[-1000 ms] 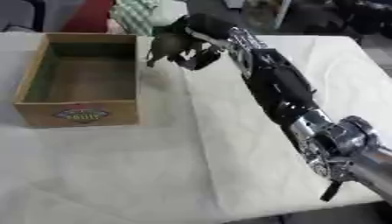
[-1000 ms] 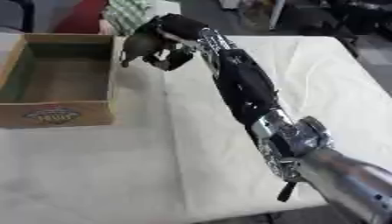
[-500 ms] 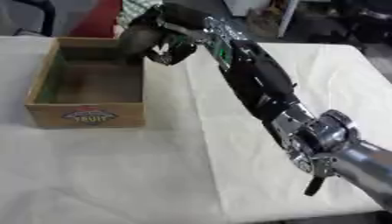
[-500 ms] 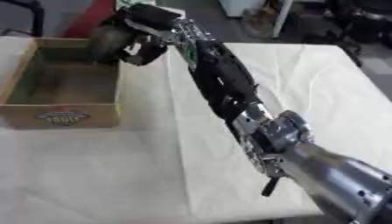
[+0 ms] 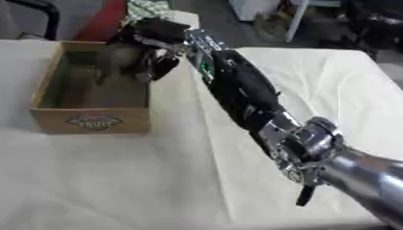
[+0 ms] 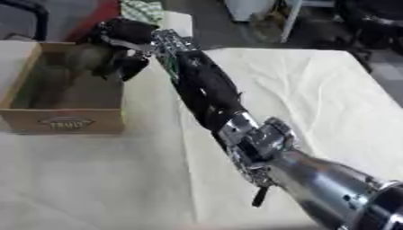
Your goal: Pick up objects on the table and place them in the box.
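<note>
While over the box (image 5: 91,120), right robot hand (image 5: 154,40) grips a blurry grey-brown obj (image 5: 118,57).

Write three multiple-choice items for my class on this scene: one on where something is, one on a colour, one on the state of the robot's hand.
1. Where is the right hand?
A. Over the far right part of the cardboard box
B. Resting on the cloth near the table's front edge
C. Hanging off the table's right side

2. What colour is the cloth covering the table?
A. Dark blue
B. Cream white
C. Bright red

3. What state is the right hand in?
A. Flat and open on the table
B. Fingers curled round a grey-brown object
C. Out of sight

Answers:
1 A, the hand sits above the box's far right wall.
2 B, the cloth is pale cream all over.
3 B, the dark fingers wrap a dull grey-brown thing held above the box; what it is cannot be made out.
</note>
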Motion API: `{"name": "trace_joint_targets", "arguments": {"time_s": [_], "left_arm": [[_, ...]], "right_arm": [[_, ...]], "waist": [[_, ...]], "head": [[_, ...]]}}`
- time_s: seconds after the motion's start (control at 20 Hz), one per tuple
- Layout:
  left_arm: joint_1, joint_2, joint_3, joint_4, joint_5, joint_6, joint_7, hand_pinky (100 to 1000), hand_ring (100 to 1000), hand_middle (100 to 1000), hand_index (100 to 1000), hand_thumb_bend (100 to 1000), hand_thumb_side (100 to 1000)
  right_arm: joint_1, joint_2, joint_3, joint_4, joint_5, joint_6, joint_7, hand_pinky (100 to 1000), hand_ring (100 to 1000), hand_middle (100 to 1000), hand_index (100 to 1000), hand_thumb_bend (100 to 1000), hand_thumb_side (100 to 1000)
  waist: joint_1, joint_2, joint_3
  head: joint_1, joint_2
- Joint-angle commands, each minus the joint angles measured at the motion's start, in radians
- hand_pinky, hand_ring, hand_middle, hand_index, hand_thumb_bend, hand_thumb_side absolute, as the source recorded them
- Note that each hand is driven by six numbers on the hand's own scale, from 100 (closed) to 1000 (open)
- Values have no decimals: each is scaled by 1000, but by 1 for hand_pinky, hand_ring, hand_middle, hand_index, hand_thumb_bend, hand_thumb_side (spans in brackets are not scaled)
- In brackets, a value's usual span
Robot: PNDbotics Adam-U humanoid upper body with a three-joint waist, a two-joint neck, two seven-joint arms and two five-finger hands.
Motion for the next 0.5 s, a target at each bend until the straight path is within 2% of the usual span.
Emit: {"name": "trace_joint_targets", "arguments": {"time_s": [0.05,0.5], "left_arm": [[-16,4,-3,-16,6,-1,-5,675,676,580,565,100,843],[-16,3,-4,-16,7,-1,-6,675,675,580,564,100,844]], "right_arm": [[-11,5,-5,5,41,-2,-7,758,591,289,480,100,289],[-6,34,-3,18,119,-12,-76,770,624,343,541,100,291]], "waist": [[10,-15,3],[12,-12,4]], "head": [[-8,-11],[-16,-7]]}}
